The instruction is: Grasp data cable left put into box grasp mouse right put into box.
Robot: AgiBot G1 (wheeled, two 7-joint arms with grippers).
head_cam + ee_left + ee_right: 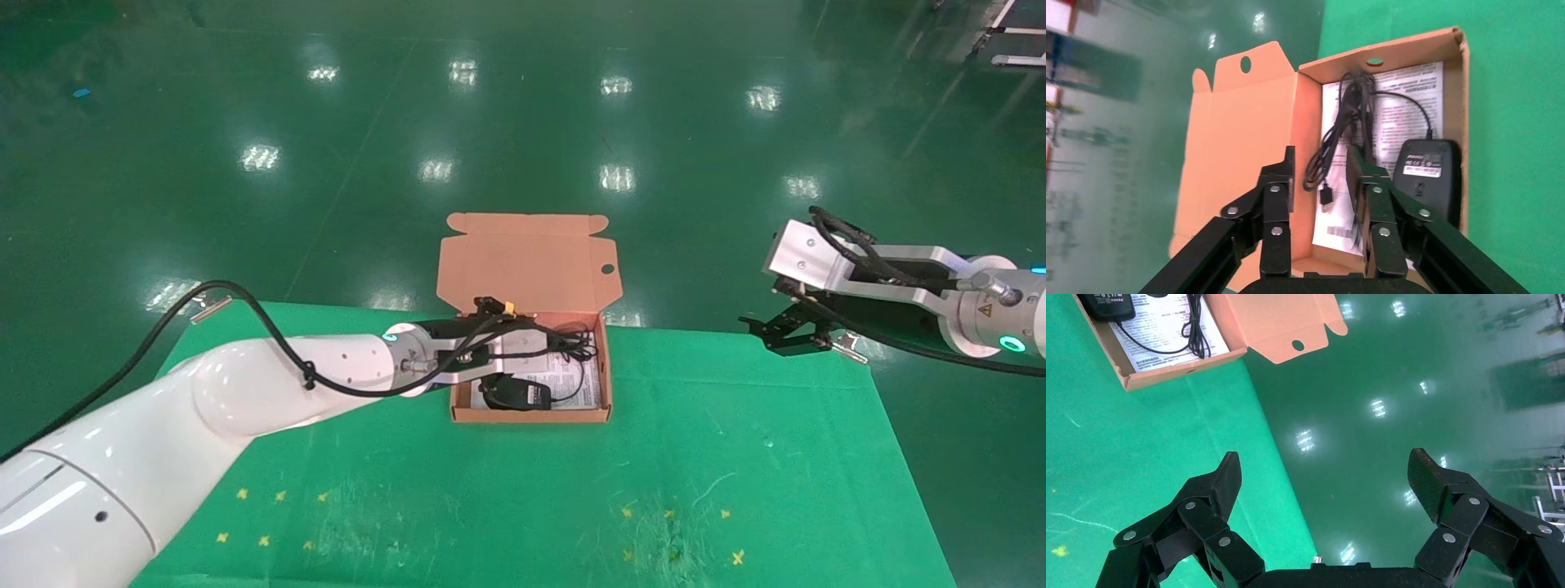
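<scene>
Hovering over the open, shallow orange-brown cardboard box [1242, 141] with fingers parted and gripping nothing: the left gripper [1324, 184], black and two-fingered. Lying just beyond its fingertips, inside the box on the white printed leaflet [1407, 98]: the bundled thin black data cable [1340, 135], long axis running away from the claw toward the far wall, small plug end pointing back at the fingers. Sitting beside the claw's one finger, bottom label showing, in the box's near corner: the small black oval mouse [1426, 174], its thin cord curving off toward the cable bundle. Hanging spread wide and empty, over the green mat's [735, 457] far edge near its right corner: the right gripper [1324, 471].
</scene>
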